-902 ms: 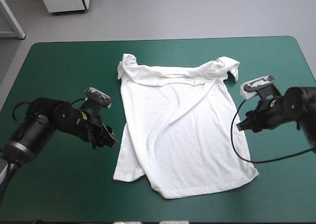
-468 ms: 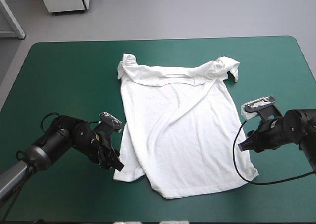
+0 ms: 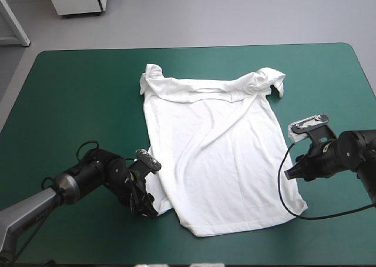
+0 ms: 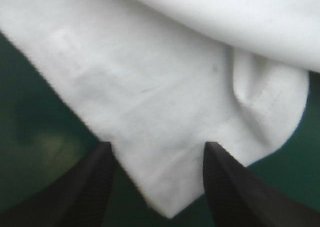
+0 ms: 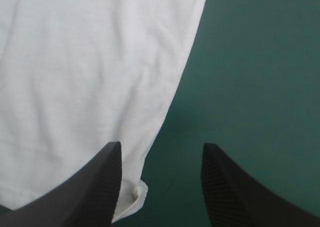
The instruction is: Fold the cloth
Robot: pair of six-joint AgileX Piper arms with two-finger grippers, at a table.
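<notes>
Teal-green table (image 3: 76, 90) holds a white T-shirt (image 3: 211, 155) spread flat at its middle; it looks soft, light and limp, best pinched at the near hem corners, where left gripper (image 4: 157, 147) and right gripper (image 5: 160, 147) hover, jaws wide

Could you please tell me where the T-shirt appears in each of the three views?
High view: the T-shirt lies spread flat mid-table, collar toward the far edge.
Left wrist view: a hem corner lies inside the open left gripper.
Right wrist view: its side edge runs ahead of the open right gripper.
Shared landmark: the teal-green cover beside the T-shirt.
</notes>
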